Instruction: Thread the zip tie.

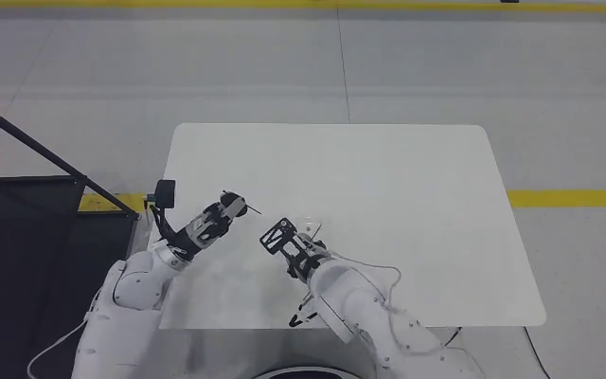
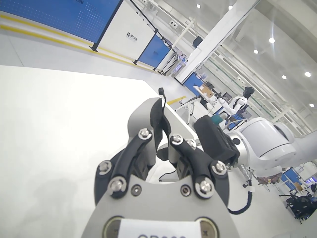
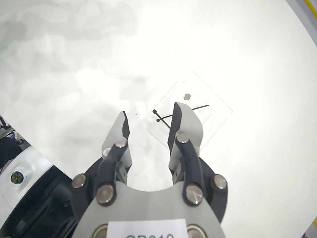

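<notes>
Jaws of the left gripper (image 2: 162, 122) were closed on the zip tie (image 2: 162, 91), while the right gripper (image 3: 150, 111) hung half open over two spare ties (image 3: 165, 117) and probably needed a slow, centred descent.

Bright, even light from round white ceiling lamps (image 2: 271, 40) overhead. I see glare washing out the flat white table (image 3: 223, 38). Wrist views bend at the edges.
</notes>
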Action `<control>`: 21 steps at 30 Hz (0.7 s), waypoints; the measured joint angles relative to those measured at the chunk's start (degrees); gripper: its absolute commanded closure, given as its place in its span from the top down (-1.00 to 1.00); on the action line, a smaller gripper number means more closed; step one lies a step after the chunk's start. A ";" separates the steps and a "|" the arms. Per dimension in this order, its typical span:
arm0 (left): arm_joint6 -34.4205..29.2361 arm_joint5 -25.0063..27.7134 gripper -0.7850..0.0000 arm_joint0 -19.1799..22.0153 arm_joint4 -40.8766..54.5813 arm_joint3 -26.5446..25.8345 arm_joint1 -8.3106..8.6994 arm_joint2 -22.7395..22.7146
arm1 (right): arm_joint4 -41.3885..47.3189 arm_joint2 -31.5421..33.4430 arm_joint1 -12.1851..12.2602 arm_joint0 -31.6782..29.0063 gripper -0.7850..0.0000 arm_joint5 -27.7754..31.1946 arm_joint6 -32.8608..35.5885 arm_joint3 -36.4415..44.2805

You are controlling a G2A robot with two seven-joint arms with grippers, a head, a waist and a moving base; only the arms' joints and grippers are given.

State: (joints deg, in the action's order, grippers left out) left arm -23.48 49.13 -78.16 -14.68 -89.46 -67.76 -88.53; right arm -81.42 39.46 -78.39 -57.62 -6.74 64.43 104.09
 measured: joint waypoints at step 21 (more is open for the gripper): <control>1.31 -0.26 -1.00 0.40 -0.32 0.39 0.78 1.05 | -0.47 -0.47 -3.40 3.43 -0.26 -0.44 3.39 -6.49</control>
State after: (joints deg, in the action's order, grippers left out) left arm -22.17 48.88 -77.76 -15.00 -89.07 -66.98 -87.48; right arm -81.90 38.99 -81.79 -54.19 -7.18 67.82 97.60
